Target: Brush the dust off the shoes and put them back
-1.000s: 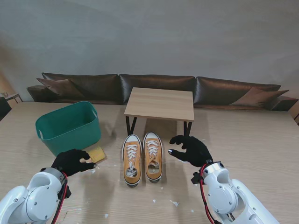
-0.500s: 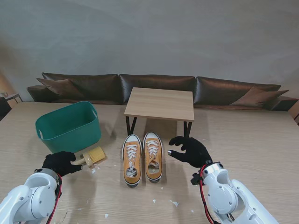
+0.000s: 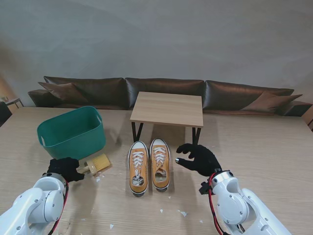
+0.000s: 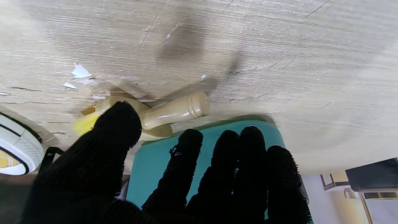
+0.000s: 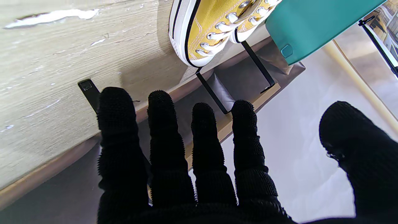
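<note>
Left hand [image 3: 63, 169] lowered to brush [image 3: 98, 164]; bin [image 3: 72, 132].

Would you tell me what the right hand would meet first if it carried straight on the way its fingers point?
Probably the right shoe: the right hand is open, fingers pointing left toward it, with bare table between. Its height is unclear, so it might pass over.

Two mustard-yellow canvas shoes [image 3: 149, 164] with white laces, toe caps and soles stand upright side by side on the table, touching, toes pointing away from me. To their left I see the brush [image 3: 97, 164]: a tan wooden handle and pale yellow bristles, lying on the tabletop, bristle end toward the shoes, handle end leftward.
</note>
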Available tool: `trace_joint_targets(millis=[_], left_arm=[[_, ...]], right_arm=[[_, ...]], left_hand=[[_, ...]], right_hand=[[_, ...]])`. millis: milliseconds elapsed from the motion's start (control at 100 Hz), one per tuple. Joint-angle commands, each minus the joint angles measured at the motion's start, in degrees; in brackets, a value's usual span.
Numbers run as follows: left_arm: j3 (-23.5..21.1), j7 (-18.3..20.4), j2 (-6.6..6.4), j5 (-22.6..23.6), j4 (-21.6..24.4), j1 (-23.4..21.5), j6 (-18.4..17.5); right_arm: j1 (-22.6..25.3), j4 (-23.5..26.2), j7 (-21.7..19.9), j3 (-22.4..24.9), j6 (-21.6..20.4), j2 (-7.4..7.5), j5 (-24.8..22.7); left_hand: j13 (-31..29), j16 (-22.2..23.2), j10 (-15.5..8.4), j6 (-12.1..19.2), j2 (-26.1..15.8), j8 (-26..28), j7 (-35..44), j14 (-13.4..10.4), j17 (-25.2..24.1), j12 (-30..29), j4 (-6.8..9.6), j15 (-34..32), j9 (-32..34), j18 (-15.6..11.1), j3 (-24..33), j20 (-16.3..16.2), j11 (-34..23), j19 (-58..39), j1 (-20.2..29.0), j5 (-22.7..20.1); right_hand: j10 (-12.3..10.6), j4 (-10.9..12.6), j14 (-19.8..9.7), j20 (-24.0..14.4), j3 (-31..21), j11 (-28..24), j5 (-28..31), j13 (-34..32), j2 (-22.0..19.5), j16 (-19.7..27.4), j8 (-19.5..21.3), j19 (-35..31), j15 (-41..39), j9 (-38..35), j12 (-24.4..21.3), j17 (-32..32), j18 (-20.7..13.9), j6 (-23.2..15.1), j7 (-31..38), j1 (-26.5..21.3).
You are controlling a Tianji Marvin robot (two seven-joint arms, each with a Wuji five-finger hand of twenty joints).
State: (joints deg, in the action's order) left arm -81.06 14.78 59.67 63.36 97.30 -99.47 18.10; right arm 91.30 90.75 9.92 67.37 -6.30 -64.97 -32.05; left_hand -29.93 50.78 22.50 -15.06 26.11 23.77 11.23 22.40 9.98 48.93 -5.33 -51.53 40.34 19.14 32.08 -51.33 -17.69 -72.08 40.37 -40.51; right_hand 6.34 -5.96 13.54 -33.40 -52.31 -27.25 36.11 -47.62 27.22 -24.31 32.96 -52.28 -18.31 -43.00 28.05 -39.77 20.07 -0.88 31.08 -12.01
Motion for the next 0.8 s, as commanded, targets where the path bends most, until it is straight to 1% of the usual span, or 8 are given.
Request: trace_joint_targets(millis=[0,130,220,380,520,680,790], left_arm=[[0.25,1.25,-0.03,0.24,-0.65,0.41,0.32],[0.94,1.50,-0.13,0.83,-1.71,1.18,0.59],[1.31,1.25,-0.17,1.29,-2.46,1.55,0.70],[2.13,-0.01,-0.12,0.69,-3.94,2.28,1.00],[3.25,-1.59,-0.08,-0.31,-6.06,3.36,0.99],[4.64,-4.19,0.09,-2.14,-8.76,4.92,0.89],[5.42,-4.95,0.11,-2.57,-10.04,5.77,0.74]], right_arm=[[0.30,-0.05,-0.79,-0.27,-0.08,-0.24,0.06],[0.26,-0.15,-0.77,-0.35,0.02,-0.28,0.35],[0.32,-0.15,-0.80,-0.35,0.07,-0.32,0.72],[0.31,-0.22,-1.06,-0.37,0.12,-0.32,1.05],[0.32,-0.26,-1.14,-0.40,0.20,-0.35,1.39],[0.29,-0.35,-1.25,-0.48,0.22,-0.35,1.61],[0.26,-0.41,-1.32,-0.52,0.33,-0.39,1.91]], left_hand=[[-2.54,1.33,0.57,0.25,1.92,-0.35,-0.03,-0.74,0.61,2.80,-0.27,-3.18,-1.91,-1.28,1.52,-0.20,-2.23,-3.18,-1.84,0.61],[-2.02,1.31,0.49,0.11,2.30,-0.51,-0.47,-1.00,0.24,3.44,-0.31,-3.30,-3.48,-1.54,1.95,-0.34,-2.84,-3.06,-1.93,1.68],[-1.72,1.07,0.58,-0.06,2.41,-0.63,-0.71,-0.94,-0.01,2.00,-0.38,-3.03,-4.51,-1.69,2.45,-0.46,-1.95,-2.90,-2.18,2.32],[-1.67,1.00,0.64,0.52,2.69,-0.32,-0.17,-0.64,-0.69,1.41,-0.38,-2.97,-4.44,-1.44,3.27,-0.30,-2.10,-2.33,-1.65,1.96],[-1.63,0.90,0.60,2.21,2.71,0.08,0.05,-0.45,-0.98,0.75,-0.44,-2.83,-4.45,-1.21,4.01,-0.11,-1.82,-2.02,-1.33,2.81],[-1.94,0.70,0.44,6.69,2.36,1.97,1.99,0.10,-1.00,1.22,-0.55,-2.55,-3.71,-0.66,4.40,0.17,-2.93,-1.89,-0.74,2.98],[-2.09,0.70,0.17,8.32,2.11,3.75,3.86,0.09,-0.86,1.53,-0.52,-2.63,-3.65,-0.71,4.54,0.23,-3.20,-2.00,-0.33,2.49]], right_hand=[[0.98,1.57,-0.12,-1.18,0.21,0.08,1.16,-0.55,-0.73,-0.82,0.68,0.55,-0.49,-0.98,0.10,18.37,1.26,0.25,-0.66,0.20],[0.96,1.58,-0.23,-1.20,0.21,0.08,1.21,-0.57,-0.82,-0.81,0.66,0.51,-0.48,-1.08,0.10,18.34,1.30,0.33,-0.68,0.18],[1.03,1.58,-0.16,-1.20,0.20,0.07,1.32,-0.61,-0.86,-0.82,0.67,0.50,-0.49,-1.15,0.10,18.33,1.31,0.39,-0.65,0.13],[1.04,1.59,-0.11,-1.20,0.18,0.05,1.37,-0.68,-0.89,-0.83,0.66,0.48,-0.50,-1.36,0.11,18.32,1.39,0.46,-0.64,0.16],[1.09,1.59,-0.18,-1.19,0.16,0.06,1.38,-0.79,-0.96,-0.84,0.65,0.47,-0.53,-1.43,0.12,18.32,1.34,0.47,-0.63,0.13],[1.12,1.59,-0.22,-1.20,0.17,0.02,1.45,-0.85,-1.07,-0.85,0.64,0.42,-0.54,-1.57,0.13,18.26,1.28,0.50,-0.59,0.20],[1.18,1.61,-0.14,-1.21,0.11,0.01,1.47,-0.84,-1.10,-0.84,0.63,0.39,-0.52,-1.68,0.13,18.22,1.31,0.75,-0.57,0.12]])
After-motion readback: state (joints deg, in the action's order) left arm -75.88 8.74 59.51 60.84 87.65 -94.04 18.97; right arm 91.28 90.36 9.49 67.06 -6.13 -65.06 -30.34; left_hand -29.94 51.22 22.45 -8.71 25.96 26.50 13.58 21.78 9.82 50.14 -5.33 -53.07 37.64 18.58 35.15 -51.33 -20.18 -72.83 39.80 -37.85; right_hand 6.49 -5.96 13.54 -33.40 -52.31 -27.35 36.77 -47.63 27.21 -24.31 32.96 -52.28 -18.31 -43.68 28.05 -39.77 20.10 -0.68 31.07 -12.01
